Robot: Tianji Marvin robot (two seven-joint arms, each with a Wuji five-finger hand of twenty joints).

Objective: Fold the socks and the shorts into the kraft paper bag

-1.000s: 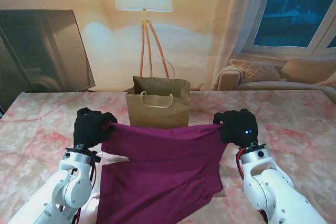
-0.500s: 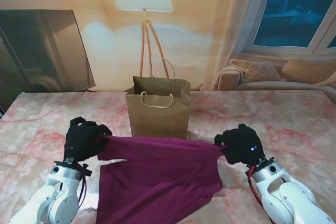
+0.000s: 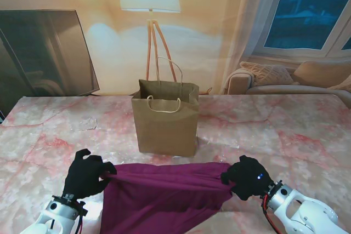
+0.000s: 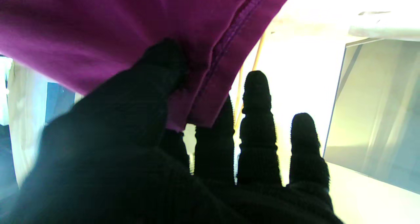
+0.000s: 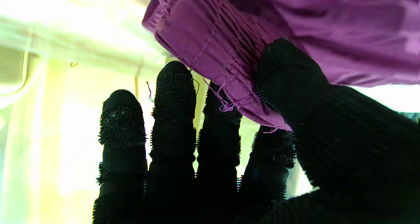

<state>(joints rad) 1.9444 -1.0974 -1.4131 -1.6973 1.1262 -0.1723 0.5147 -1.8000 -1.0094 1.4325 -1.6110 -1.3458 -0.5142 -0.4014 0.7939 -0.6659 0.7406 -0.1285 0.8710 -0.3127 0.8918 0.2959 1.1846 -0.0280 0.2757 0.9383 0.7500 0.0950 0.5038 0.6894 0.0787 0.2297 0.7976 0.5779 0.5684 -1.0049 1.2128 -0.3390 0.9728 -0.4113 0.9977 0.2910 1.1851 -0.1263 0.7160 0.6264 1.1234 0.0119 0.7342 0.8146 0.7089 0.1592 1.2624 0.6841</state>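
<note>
The purple shorts (image 3: pixel 164 195) hang stretched between my two black-gloved hands near the table's front edge. My left hand (image 3: pixel 85 175), part open, holds the shorts' left corner, thumb pressed on the hem (image 4: pixel 197 53). My right hand (image 3: pixel 247 176) is shut on the right corner, thumb pinching the gathered waistband (image 5: pixel 210 50). The kraft paper bag (image 3: pixel 167 116) stands upright and open farther from me, behind the shorts, one rope handle up, the front one hanging down. I cannot make out any socks.
The table is pink marble-patterned (image 3: pixel 296 130). A small clear crumpled thing (image 3: pixel 86 123) lies at the far left. A floor lamp (image 3: pixel 151 4), a dark screen (image 3: pixel 44 53) and a sofa (image 3: pixel 285 78) stand beyond the table.
Both hands have pulled back toward me, carrying the shorts' held edge away from the bag and down toward the table's front. The bag has not moved.
</note>
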